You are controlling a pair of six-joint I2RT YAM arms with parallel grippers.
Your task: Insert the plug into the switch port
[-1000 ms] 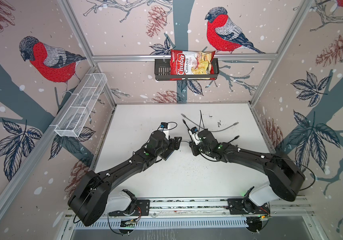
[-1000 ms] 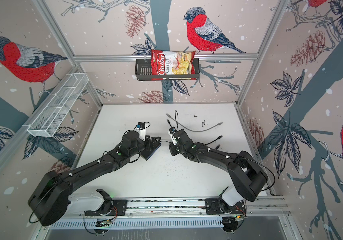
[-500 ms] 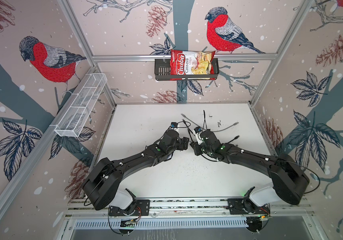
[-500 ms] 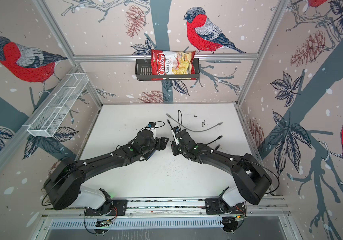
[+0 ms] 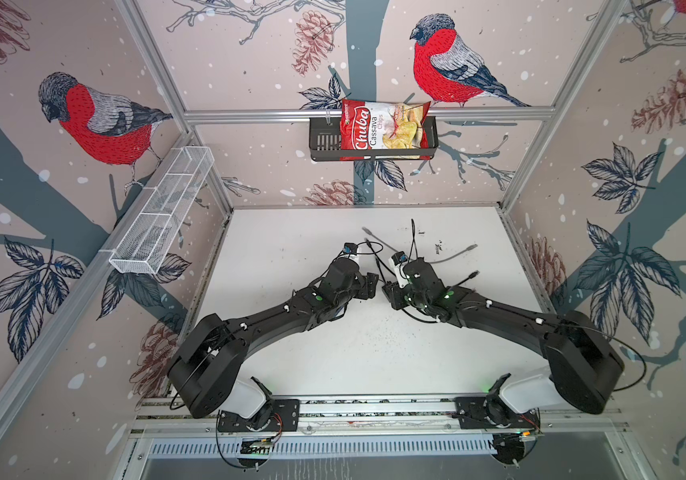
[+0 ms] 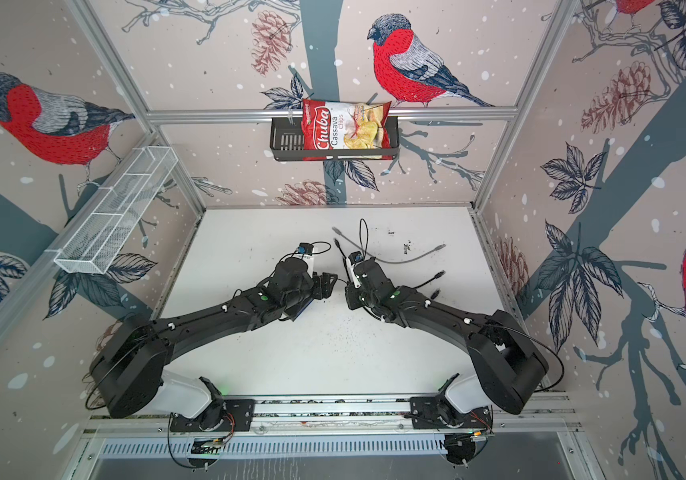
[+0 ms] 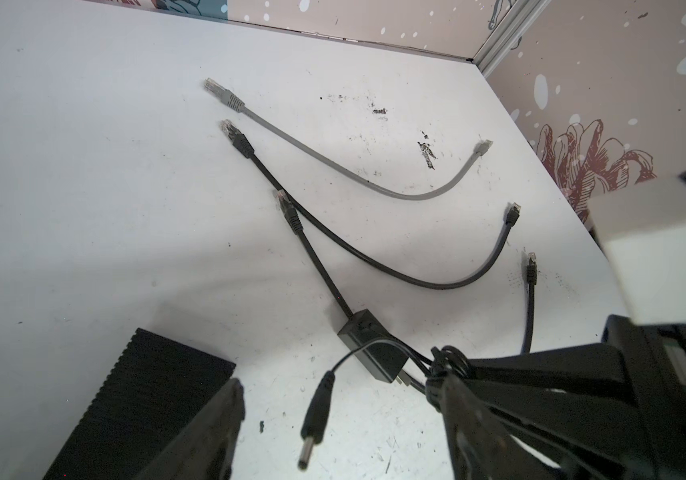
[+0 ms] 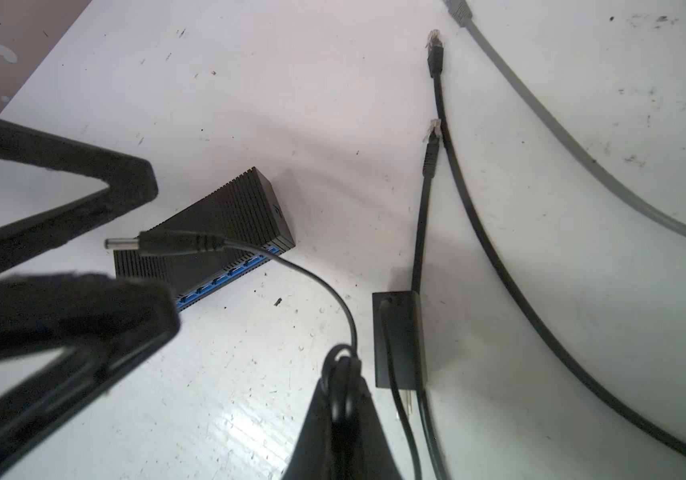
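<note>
Mid-table, the plug [image 8: 175, 245] is seen clear of the surface, carried by its cord [image 8: 335, 296], which is pinched tight in the right gripper [image 8: 341, 365]. The left gripper [image 8: 154, 249] is spread wide, a finger on either side of the plug, nothing grasped. The switch [image 8: 229, 220] lies flat, just left and nearer; its port cannot be made out. The plug is judged light and rigid, the cord limp. Hold is best taken on the ribbed black body, the smooth metal tip left free.
</note>
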